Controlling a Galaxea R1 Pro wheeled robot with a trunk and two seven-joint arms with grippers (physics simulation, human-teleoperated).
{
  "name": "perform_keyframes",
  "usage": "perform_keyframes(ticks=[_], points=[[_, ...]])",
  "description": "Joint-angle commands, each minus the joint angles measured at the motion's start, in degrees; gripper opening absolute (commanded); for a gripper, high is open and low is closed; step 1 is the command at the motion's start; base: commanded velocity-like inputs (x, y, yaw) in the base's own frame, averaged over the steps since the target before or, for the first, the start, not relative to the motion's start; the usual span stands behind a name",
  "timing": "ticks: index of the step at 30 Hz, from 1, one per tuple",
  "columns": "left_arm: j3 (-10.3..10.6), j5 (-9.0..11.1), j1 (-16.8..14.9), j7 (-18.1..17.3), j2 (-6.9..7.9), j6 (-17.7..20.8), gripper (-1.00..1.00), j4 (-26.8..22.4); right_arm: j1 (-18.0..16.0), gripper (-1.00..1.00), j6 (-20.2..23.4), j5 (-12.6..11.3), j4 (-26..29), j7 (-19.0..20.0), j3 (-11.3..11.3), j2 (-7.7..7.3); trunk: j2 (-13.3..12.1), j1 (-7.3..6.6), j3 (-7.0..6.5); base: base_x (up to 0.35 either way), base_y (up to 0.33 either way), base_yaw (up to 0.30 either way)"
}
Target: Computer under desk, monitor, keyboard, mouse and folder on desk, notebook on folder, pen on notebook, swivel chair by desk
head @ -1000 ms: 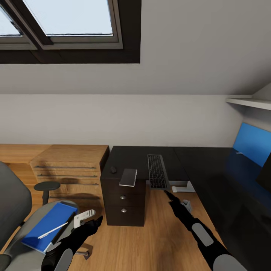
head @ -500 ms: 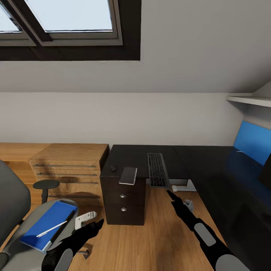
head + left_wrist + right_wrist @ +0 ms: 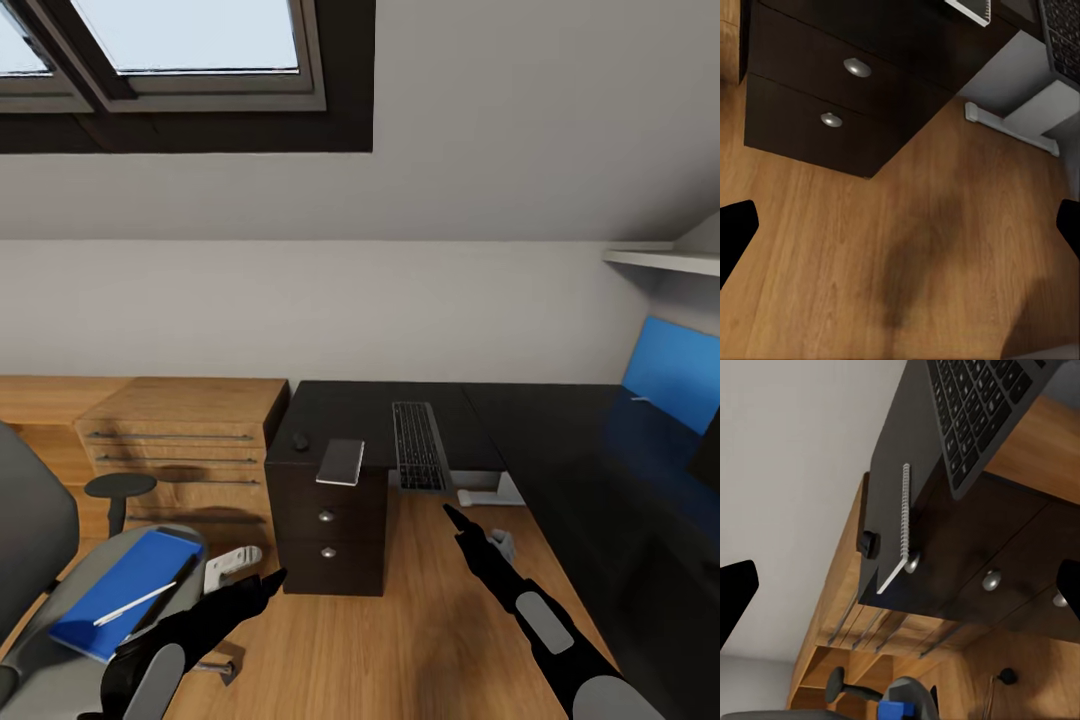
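On the desk point(image 3: 520, 420), the notebook point(image 3: 341, 461) lies left of the keyboard point(image 3: 417, 445); the pen point(image 3: 133, 604) rests on the folder point(image 3: 125, 592).

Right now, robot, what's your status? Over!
Left gripper and right gripper open, empty. Folder on swivel chair seat, pen on it. Notebook overhangs desk edge by keyboard.

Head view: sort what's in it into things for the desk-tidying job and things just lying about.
For the job:
desk
keyboard
notebook
mouse
folder
pen
chair

Just lying about:
wooden chest
power strip
wall shelf
skylight
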State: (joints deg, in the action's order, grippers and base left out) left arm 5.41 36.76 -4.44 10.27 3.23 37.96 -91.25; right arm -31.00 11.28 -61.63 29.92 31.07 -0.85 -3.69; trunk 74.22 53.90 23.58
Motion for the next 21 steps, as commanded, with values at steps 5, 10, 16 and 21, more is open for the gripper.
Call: perform_keyframes(ticks=[5,10,16,21], points=[[0.07,0.76,-0.04,0.69,-0.05,0.68,1.00,-0.72,-0.03,1.00,0.57,-0.60,0.28,0.13,-0.09,0.00,2.06,1.11,0.97,0.000,0.000,0.000],[0.11,0.72,-0.04,0.72,-0.14,0.78,1.00,-0.68,-0.03,1.00,0.58,-0.54,0.30,0.12,-0.08,0.00,4.06,2.20,1.87,0.000,0.000,0.000],[0.13,0.90,-0.04,0.72,-0.16,0.80,1.00,-0.26,-0.03,1.00,0.57,-0.55,0.20,0.13,-0.12,0.00,6.47,3.52,2.94,0.000,0.000,0.000],[0.13,0.94,-0.04,0.72,-0.16,0.80,1.00,-0.09,-0.03,1.00,0.56,-0.69,0.21,1.85,-0.12,-0.05,8.48,4.62,3.84,0.000,0.000,0.000]])
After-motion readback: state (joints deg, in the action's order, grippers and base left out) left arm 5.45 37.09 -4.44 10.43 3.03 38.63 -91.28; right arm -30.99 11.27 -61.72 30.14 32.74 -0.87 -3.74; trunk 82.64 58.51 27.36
